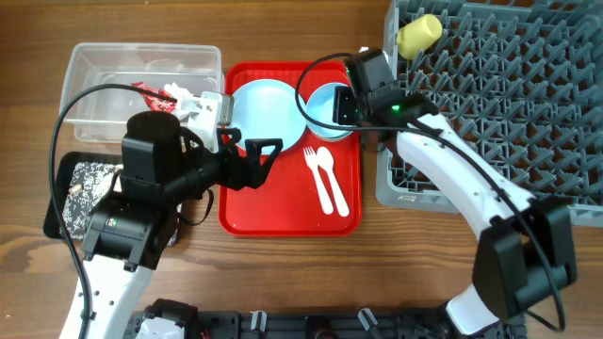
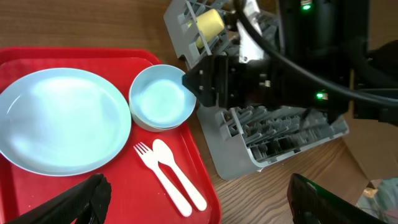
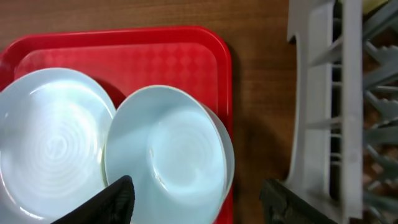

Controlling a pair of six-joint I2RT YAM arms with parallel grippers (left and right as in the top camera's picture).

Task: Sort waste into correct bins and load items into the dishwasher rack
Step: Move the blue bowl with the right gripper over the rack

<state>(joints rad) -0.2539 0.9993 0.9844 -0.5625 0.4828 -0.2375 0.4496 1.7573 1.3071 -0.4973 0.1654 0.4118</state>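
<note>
On the red tray (image 1: 283, 212) lie a pale blue plate (image 1: 268, 113), two stacked pale blue-green bowls (image 1: 325, 105), and a white fork and spoon (image 1: 326, 181). My right gripper (image 1: 350, 105) is open above the bowls' right rim, without holding them. My left gripper (image 1: 262, 162) is open and empty over the tray, at the plate's front edge. The yellow cup (image 1: 419, 33) lies in the grey dishwasher rack (image 1: 509, 104). The red-and-white wrapper (image 1: 158, 92) sits in the clear tub (image 1: 94, 66). Crumbly food scraps (image 1: 89, 179) lie in the black tray (image 1: 66, 169).
The rack's near wall (image 3: 323, 106) stands just right of the red tray, with a strip of bare wood between them. My right arm reaches over the rack's front left corner (image 2: 280, 130). The wooden table's front edge runs below the tray.
</note>
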